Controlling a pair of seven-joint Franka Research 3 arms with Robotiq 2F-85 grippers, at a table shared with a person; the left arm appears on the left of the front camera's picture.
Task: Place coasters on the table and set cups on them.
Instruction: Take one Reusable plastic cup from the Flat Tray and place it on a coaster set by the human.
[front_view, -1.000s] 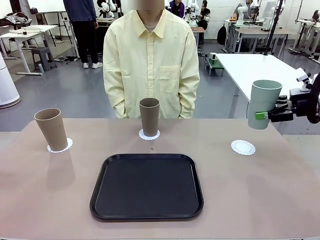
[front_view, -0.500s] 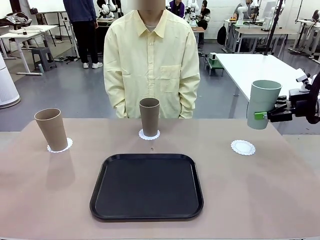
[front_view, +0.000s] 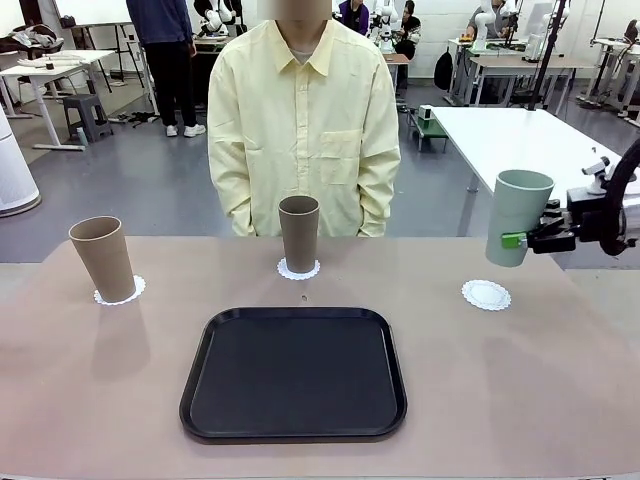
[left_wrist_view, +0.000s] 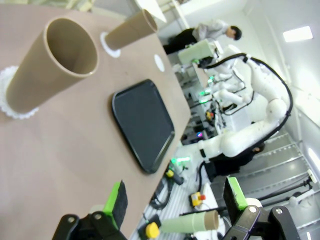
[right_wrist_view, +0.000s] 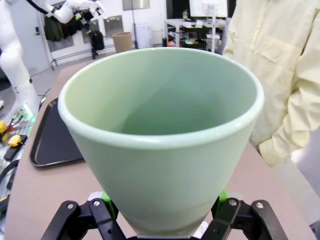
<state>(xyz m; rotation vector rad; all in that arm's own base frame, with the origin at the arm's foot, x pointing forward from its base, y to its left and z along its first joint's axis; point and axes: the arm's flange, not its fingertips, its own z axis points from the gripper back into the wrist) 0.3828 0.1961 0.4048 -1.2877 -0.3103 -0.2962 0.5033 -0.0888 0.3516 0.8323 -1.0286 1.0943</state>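
My right gripper (front_view: 520, 240) is shut on the pale mint green cup (front_view: 517, 216), held in the air above and just right of a bare white lacy coaster (front_view: 486, 295). The mint cup (right_wrist_view: 165, 135) fills the right wrist view between the jaws. One brown cup (front_view: 103, 258) stands on a coaster (front_view: 119, 292) at the left, another brown cup (front_view: 298, 232) on a coaster (front_view: 298, 270) at the middle back. My left gripper (left_wrist_view: 175, 205) is open, off the table's near side, with the nearest brown cup (left_wrist_view: 52, 67) ahead of it.
A black rounded-square tray (front_view: 294, 372) lies in the middle of the beige-pink table (front_view: 520, 380). A person in a pale yellow shirt (front_view: 300, 120) stands at the far edge, hands down. A white table (front_view: 510, 130) stands behind on the right.
My right gripper has carried the mint cup a little leftward and lower, toward the bare coaster. The brown cups, tray and person have not moved.
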